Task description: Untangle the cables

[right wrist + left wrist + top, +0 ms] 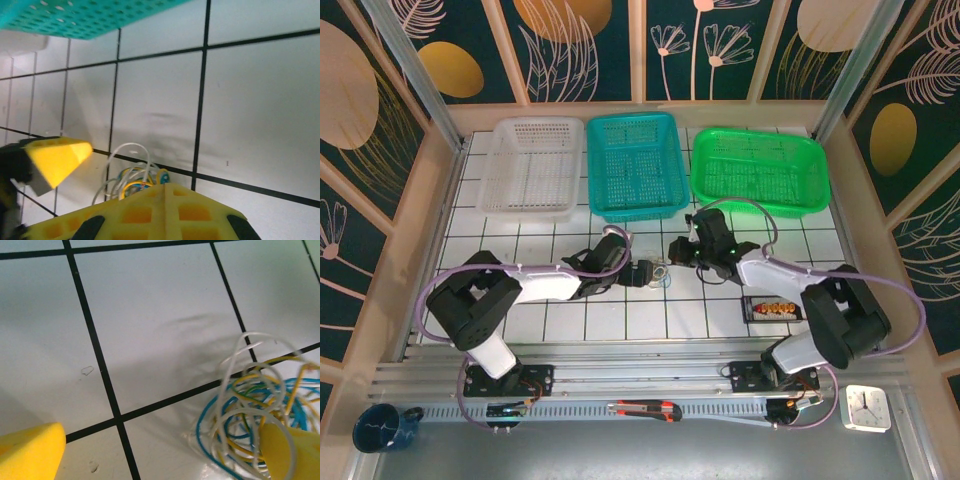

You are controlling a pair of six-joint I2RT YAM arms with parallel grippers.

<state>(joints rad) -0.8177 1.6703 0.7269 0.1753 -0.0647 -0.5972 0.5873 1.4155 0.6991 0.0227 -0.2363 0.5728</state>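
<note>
The cables (663,272) are a small tangle of thin white, blue and yellow wires lying on the white tiled table (620,320) between the two arms. My left gripper (650,273) reaches in from the left. In the left wrist view it (160,442) stands wide open, one yellow fingertip (35,452) far left of the cables (255,410), the other pressed into the tangle's near side. My right gripper (165,186) has its yellow fingers pressed together at the tangle's edge, and loops of the cables (131,176) run in under its tip.
Three baskets line the back: white (532,165), teal (635,165) and green (760,172). A small black tray (775,308) with orange pieces lies at the right. On the near rail are a box cutter (645,409), a clock (866,407) and a blue mug (380,428).
</note>
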